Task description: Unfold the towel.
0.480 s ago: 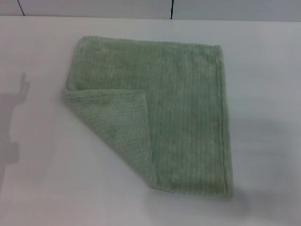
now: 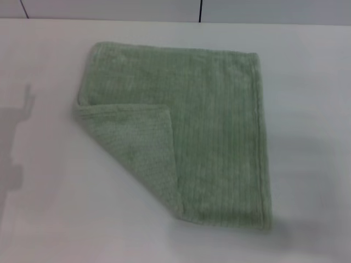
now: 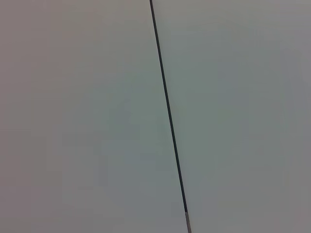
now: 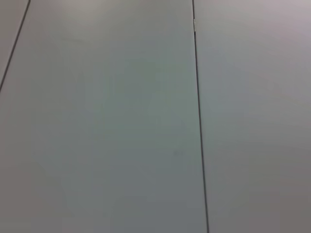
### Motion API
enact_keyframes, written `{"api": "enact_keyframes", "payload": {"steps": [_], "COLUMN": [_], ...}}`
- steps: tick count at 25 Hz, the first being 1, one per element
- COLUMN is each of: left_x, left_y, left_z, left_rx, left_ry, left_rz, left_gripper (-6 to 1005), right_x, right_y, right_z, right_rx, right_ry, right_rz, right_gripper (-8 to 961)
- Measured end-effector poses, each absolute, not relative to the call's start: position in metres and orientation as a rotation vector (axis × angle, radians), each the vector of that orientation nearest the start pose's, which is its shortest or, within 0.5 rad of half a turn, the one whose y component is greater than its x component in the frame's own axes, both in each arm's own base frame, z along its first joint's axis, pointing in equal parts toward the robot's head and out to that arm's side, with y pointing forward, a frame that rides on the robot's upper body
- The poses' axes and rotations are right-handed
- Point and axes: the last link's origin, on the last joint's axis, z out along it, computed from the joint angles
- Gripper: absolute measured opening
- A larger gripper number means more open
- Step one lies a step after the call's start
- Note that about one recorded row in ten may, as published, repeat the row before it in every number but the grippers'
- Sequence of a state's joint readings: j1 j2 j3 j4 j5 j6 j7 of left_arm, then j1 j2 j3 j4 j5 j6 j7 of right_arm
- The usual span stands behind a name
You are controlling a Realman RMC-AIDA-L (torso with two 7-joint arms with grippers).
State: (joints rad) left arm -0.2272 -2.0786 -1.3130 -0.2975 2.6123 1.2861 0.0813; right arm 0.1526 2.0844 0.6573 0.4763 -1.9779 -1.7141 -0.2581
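From my console the towel [image 2: 181, 131] lies flat mid-frame on the white worktop [image 2: 307, 82], its lower-left corner flap [image 2: 137, 148] folded over, so unfolding is not begun; neither claw appears, state unknown.

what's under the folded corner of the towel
The folded flap lies on the towel itself, covering part of its near-left area. Whatever else sits beneath is hidden. The towel rests on the white table.
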Motion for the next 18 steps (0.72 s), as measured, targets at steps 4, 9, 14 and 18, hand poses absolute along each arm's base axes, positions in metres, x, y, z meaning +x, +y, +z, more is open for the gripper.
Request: {"api": "enact_keyframes", "payload": {"steps": [4,9,14,18], "left_x": [-0.356,-0.355,-0.353,-0.351], "left_y": [0.288,0.291,0.295,0.298], "left_z": [0.032,0.03,0.026,0.024], "left_rx": [-1.353,-1.367,-1.387,-1.4], "left_ry": [-0.352,-0.362,-0.367,-0.367], "left_rz": [-0.566,-0.563,-0.558,-0.56], "left_gripper": [781,780,780,779], "right_x": [0.292,0.274,0.238,0.211], "right_y": [0.244,0.275,0.312,0.348], "right_z": [0.011,0.0,-0.006,-0.008], "right_rx": [-1.197,-1.345,-1.517,-1.679], "right_ry": [0.224,0.31,0.361,0.491], "right_rz": [0.836,0.866,0.797,0.693], "right_gripper": [790,788,787,786]}}
